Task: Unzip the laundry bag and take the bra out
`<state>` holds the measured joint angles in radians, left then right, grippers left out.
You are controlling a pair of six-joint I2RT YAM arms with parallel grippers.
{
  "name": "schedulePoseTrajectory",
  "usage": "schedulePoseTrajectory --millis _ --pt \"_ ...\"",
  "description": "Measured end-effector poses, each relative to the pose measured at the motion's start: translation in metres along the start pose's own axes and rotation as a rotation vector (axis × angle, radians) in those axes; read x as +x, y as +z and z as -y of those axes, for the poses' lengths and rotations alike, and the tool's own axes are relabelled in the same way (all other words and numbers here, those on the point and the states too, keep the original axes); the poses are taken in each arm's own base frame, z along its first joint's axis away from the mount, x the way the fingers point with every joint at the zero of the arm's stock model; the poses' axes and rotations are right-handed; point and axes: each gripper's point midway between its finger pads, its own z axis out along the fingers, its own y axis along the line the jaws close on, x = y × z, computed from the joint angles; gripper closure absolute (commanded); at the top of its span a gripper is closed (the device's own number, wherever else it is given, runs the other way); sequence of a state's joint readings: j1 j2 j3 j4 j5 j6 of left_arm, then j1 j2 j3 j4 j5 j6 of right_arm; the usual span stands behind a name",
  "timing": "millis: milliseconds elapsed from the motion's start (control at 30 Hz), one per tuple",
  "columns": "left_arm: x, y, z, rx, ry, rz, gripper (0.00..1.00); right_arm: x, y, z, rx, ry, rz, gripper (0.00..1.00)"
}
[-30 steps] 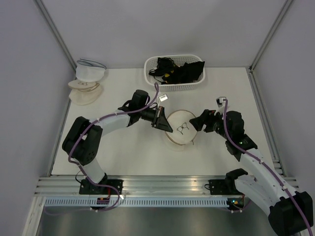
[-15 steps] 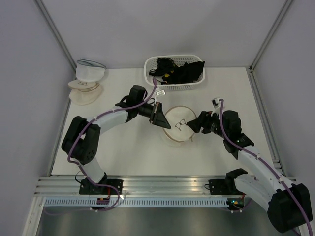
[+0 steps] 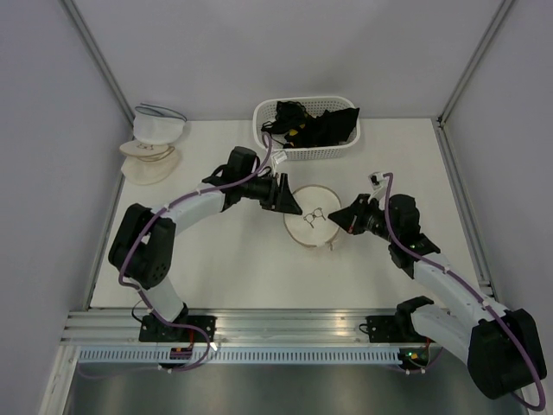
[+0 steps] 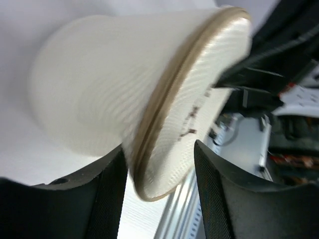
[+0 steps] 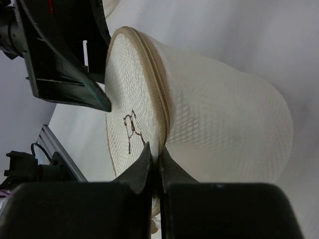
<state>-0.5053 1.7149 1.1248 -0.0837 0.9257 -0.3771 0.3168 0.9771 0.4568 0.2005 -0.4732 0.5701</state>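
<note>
The laundry bag (image 3: 308, 233), a round cream mesh pouch with a small dark line motif on its lid, lies mid-table between both arms. My right gripper (image 3: 340, 221) is at its right edge. In the right wrist view the bag (image 5: 224, 114) fills the frame, and the gripper (image 5: 154, 153) is shut on its rim beside the zip (image 5: 160, 99). My left gripper (image 3: 292, 201) sits at the bag's upper-left edge. In the left wrist view its fingers (image 4: 107, 199) stand apart with the rim hoop (image 4: 164, 114) between them, unclamped. The bra is hidden.
A white basket (image 3: 261, 130) with black garments stands at the back centre. Stacked cream and white dome pouches (image 3: 151, 147) sit at the back left. Side walls and metal frame posts close in the table.
The left gripper has opened and let go of the bag's rim. The right gripper has moved in and shut on the rim. The bag has shifted slightly left and back.
</note>
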Motion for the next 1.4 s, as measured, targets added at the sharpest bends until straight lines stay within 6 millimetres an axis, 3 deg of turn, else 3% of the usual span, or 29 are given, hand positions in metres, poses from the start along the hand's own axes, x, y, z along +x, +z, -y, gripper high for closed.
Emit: schedulePoseTrajectory --millis 100,200,400,467,567,667,767,1100,1400 --pt "-0.012 -0.003 -0.026 -0.176 -0.034 0.076 0.36 -0.001 0.001 -0.001 -0.001 0.049 0.015 1.0" --pt "-0.016 -0.02 -0.038 -0.329 -0.08 0.172 0.35 0.001 0.002 0.005 0.032 0.143 0.036 1.0" --pt "-0.008 -0.057 -0.023 -0.451 -0.149 0.399 0.32 0.015 0.002 0.031 0.148 0.409 0.099 1.0" --pt "0.003 -0.054 -0.014 -0.435 -0.169 0.422 0.31 0.021 0.001 0.039 0.178 0.483 0.114 1.0" --pt "0.028 -0.032 -0.002 -0.398 -0.21 0.403 0.3 0.027 0.0 0.046 0.198 0.586 0.14 1.0" --pt "0.051 -0.013 0.009 -0.34 -0.262 0.383 0.29 0.025 0.0 0.045 0.187 0.65 0.163 1.0" --pt "0.06 -0.005 0.012 -0.3 -0.313 0.405 0.29 0.019 0.001 0.039 0.154 0.69 0.183 1.0" --pt "0.023 -0.004 0.031 -0.195 -0.352 0.581 0.29 0.016 0.003 0.027 0.075 0.768 0.183 1.0" --pt "0.024 0.012 0.031 -0.187 -0.386 0.546 0.29 0.011 0.003 0.016 0.017 0.789 0.19 1.0"
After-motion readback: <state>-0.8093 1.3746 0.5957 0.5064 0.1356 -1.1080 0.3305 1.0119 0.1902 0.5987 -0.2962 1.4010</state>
